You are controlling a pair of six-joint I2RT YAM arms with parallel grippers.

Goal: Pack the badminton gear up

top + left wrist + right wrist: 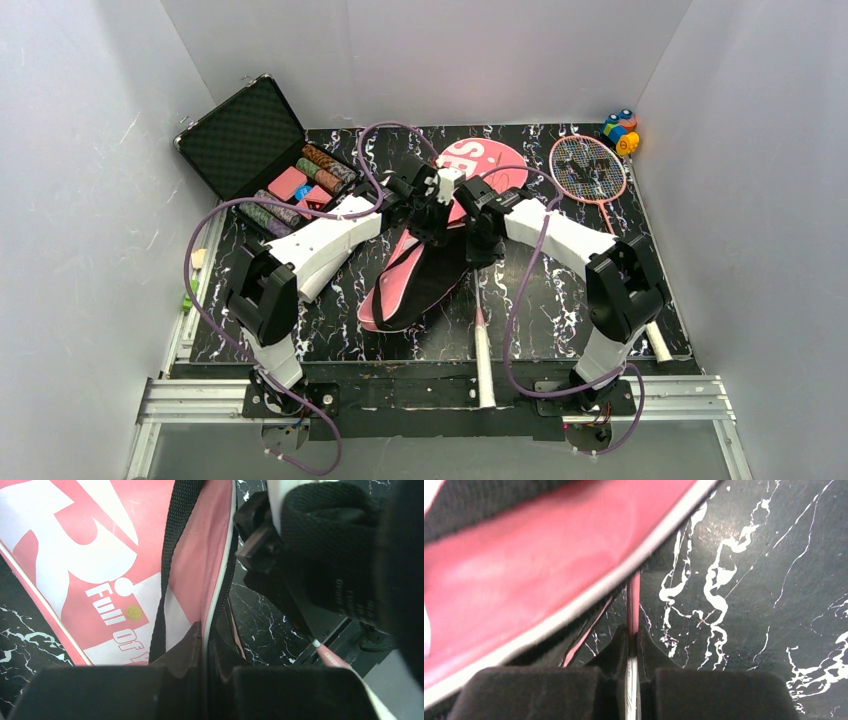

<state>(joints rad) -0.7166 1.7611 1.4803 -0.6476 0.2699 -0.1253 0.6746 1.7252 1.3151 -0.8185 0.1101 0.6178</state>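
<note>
The pink "SPORT" cover (478, 160) lies slantwise in the middle of the table, its near part gaping open and dark inside (425, 285). My left gripper (437, 203) is shut on the cover's white-piped edge (218, 590), beside the black strap (172, 555). My right gripper (482, 232) is shut on the thin shaft (633, 595) of a racket. That racket's head is hidden in the cover, and its white handle (484, 360) points toward the near edge. A second pink racket (587, 168) lies at the back right. No shuttlecock shows, but a white tube lies partly under my left arm.
An open black case of poker chips (265, 150) stands at the back left. A small multicoloured toy (621, 132) sits in the back right corner. A white handle end (657, 342) sticks out by the right arm's base. White walls enclose the table.
</note>
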